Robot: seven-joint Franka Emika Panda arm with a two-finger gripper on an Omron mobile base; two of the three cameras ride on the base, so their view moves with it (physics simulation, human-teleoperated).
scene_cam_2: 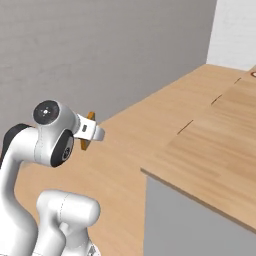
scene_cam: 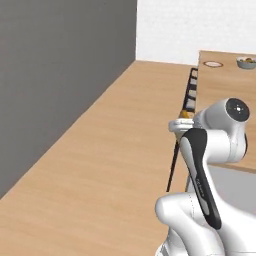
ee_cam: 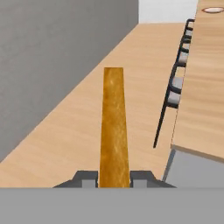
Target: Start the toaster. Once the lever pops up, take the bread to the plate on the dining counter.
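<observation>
My gripper [ee_cam: 114, 177] is shut on the bread [ee_cam: 114, 127], a golden-brown crusted slice seen edge-on and standing up between the fingers. From the base views the bread [scene_cam: 186, 114] [scene_cam_2: 89, 131] pokes out at the hand, held in the air over the wooden floor. The dining counter [scene_cam: 225, 95] [scene_cam_2: 215, 150] [ee_cam: 203, 87] with its light wood top runs along the right. On its far end lies the plate [scene_cam: 213, 64] [ee_cam: 213, 9], red-brown rimmed, well ahead of the gripper [scene_cam: 182, 120] [scene_cam_2: 92, 132]. The toaster is out of view.
Dark stools [scene_cam: 190, 90] [ee_cam: 179, 74] line the counter's near side. A pale-blue bowl [scene_cam: 246, 62] sits right of the plate. A grey wall [scene_cam: 50, 75] bounds the left, with open wooden floor [scene_cam: 115, 150] between it and the counter.
</observation>
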